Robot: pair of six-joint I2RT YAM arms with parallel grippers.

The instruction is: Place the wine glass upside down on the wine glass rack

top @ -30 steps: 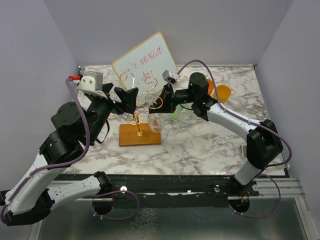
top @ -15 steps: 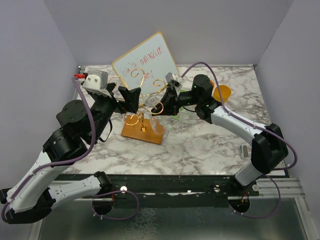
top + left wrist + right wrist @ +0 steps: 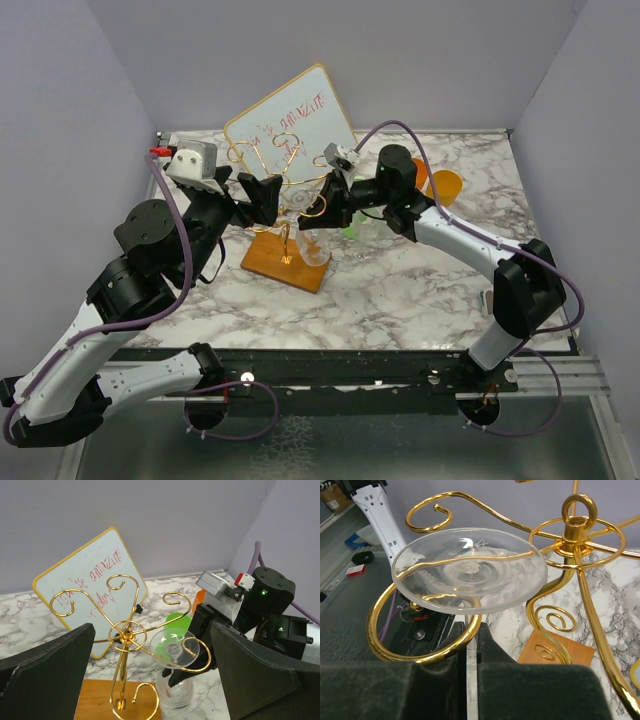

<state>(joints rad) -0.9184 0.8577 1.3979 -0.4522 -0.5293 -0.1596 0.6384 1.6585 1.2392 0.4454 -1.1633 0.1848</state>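
Clamping wine glass (image 3: 470,570) stem: right hand (image 3: 471,636)

wine glass (image 3: 470,570): clear, inverted, foot just above gold curl | wine glass rack (image 3: 128,636): gold wire, wooden base

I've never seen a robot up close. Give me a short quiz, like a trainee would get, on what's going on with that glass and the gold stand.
1. True or false: the wine glass is bowl-up right now.
2. What stands behind the wine glass rack? A) a whiteboard with red writing B) a kettle C) a stack of plates
3. Which gripper is shut on the glass's stem, and how do the other one's jaws stand?
Key: 1 false, its flat foot is on top. 2 A. 3 the right gripper; the left gripper is open and holds nothing.
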